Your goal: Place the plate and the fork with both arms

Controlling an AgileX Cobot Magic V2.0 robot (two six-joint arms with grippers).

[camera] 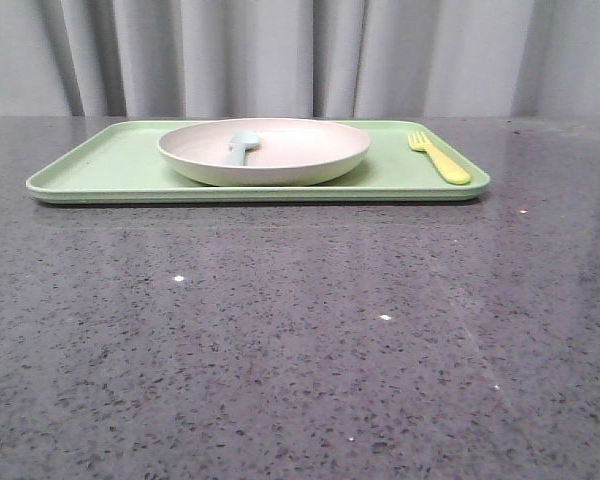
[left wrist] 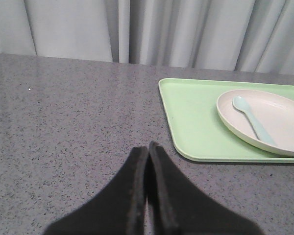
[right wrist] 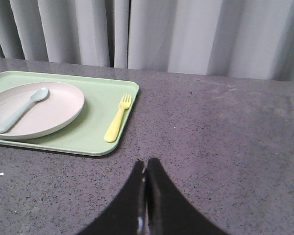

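The plate (camera: 264, 150) sits mid-tray (camera: 100, 165) holding a pale blue spoon (camera: 241, 148), the yellow fork (camera: 439, 157) beside it at the tray's right end. Both the left gripper (left wrist: 148, 147) and the right gripper (right wrist: 146, 162) are closed and empty over the table (camera: 300, 340).

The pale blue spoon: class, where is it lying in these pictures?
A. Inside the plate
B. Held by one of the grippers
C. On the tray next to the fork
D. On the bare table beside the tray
A: the spoon lies inside the plate, which sits on the green tray, while the yellow fork lies apart from it on the tray, to the right of the plate.
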